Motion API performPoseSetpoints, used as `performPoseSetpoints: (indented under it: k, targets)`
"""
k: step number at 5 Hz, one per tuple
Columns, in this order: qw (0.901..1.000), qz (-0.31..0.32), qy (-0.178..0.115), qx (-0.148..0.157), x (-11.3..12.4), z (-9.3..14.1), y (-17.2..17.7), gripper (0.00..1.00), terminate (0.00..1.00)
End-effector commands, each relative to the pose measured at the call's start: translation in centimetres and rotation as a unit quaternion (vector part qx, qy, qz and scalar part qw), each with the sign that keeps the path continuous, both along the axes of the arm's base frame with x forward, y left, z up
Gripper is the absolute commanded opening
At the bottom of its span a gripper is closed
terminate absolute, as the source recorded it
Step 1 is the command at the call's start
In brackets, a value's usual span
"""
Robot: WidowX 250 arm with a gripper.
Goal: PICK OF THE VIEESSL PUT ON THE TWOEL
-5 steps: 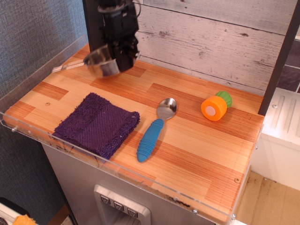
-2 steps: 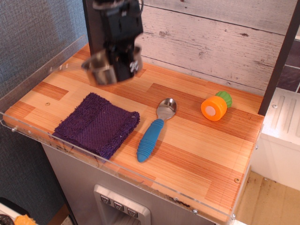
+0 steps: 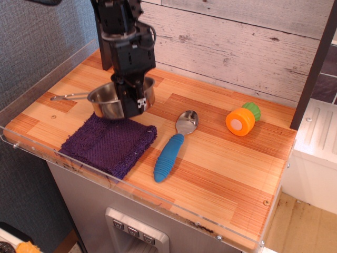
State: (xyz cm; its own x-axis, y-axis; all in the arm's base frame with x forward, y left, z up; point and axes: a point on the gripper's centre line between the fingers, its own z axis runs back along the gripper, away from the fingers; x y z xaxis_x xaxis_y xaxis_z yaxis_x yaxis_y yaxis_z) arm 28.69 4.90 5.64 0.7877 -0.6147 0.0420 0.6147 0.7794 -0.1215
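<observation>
The small shiny steel pan (image 3: pixel 108 101) hangs level just above the far edge of the dark purple towel (image 3: pixel 108 143). Its thin wire handle (image 3: pixel 67 97) points left. My black gripper (image 3: pixel 129 100) comes down from above and is shut on the pan's right rim. The towel lies flat at the front left of the wooden table (image 3: pixel 226 168). I cannot tell whether the pan's base touches the towel.
A steel spoon with a blue ribbed handle (image 3: pixel 172 147) lies right of the towel. An orange and green toy (image 3: pixel 242 119) lies at the back right. A clear plastic lip (image 3: pixel 79 158) runs along the table's front and left edges. A plank wall stands behind.
My gripper has carried the pan forward from the back left corner toward the towel. The pan has turned from tilted to level.
</observation>
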Motion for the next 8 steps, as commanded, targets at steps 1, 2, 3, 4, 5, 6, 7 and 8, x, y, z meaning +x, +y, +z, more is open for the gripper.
performPoseSetpoints:
  k: [1, 2, 3, 4, 5, 6, 7, 8]
  targets:
    - [0.9975, -0.069, 0.009, 0.01, -2.3, 0.1, 0.0, 0.0, 0.0]
    - [0.9972, -0.075, 0.006, 0.004, -4.4, 0.4, -0.1, 0.0, 0.0]
    - [0.9973, -0.072, 0.007, 0.011, -5.8, 0.3, -0.1, 0.0, 0.0]
    - [0.9974, -0.069, 0.02, 0.007, -6.3, -0.7, -0.1, 0.0, 0.0]
    - [0.9974, -0.058, 0.043, -0.001, -6.1, -1.7, -0.1, 0.0, 0.0]
    - [0.9981, -0.05, 0.035, -0.014, -5.7, -1.3, -0.4, 1.0, 0.0]
    - [0.999, -0.036, -0.012, -0.025, -5.6, 0.9, -1.1, 1.0, 0.0]
    - [0.9985, -0.016, -0.049, -0.015, -6.0, 3.2, -1.4, 1.0, 0.0]
